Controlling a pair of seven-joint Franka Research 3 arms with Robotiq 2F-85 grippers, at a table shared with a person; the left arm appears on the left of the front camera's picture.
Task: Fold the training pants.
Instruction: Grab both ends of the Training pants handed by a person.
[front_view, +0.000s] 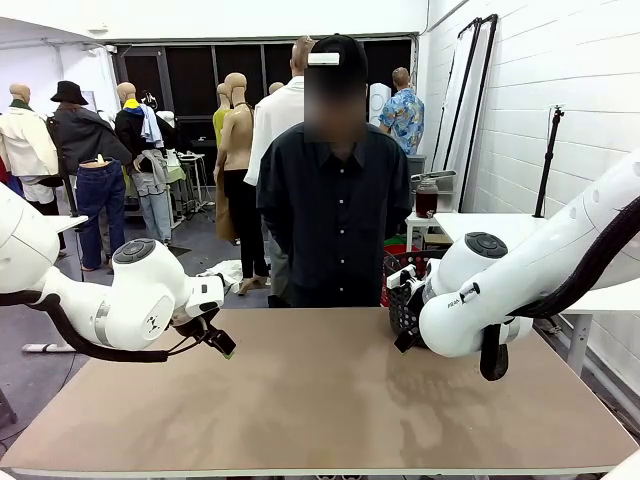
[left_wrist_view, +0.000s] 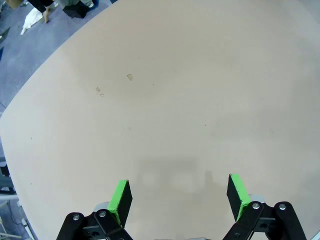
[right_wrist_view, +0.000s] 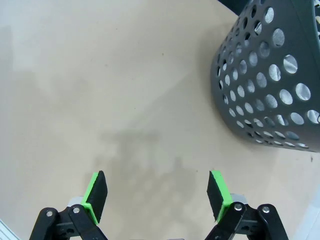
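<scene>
Tan board, matt and bare: the table (front_view: 320, 400), as we record it, with both arms held low over it.

Item, left gripper (left_wrist_view: 179, 181): jaws spread wide, nothing between the green pads, hovering above the table's left side with its shadow beneath. We read this as a ready pose, open so that cloth can be taken once it is laid out.

Item, right gripper (right_wrist_view: 156, 175): likewise released and empty, hanging above the tabletop just beside the basket (right_wrist_view: 265, 80) and apart from its wall.

Item, basket: dark perforated plastic, standing towards the table's far right. We judge it is placed there as the holder for garments, within the right arm's reach.

Item, person (front_view: 335, 210): standing at the far side in a dark shirt, arms down, hands hidden from us.

Item, training pants: we cannot tell where they are. The basket's inside is hidden from us, and the pale patches behind its holes are too unclear to name. Our judgement is that folding has not begun, and the garment must first reach the table.
</scene>
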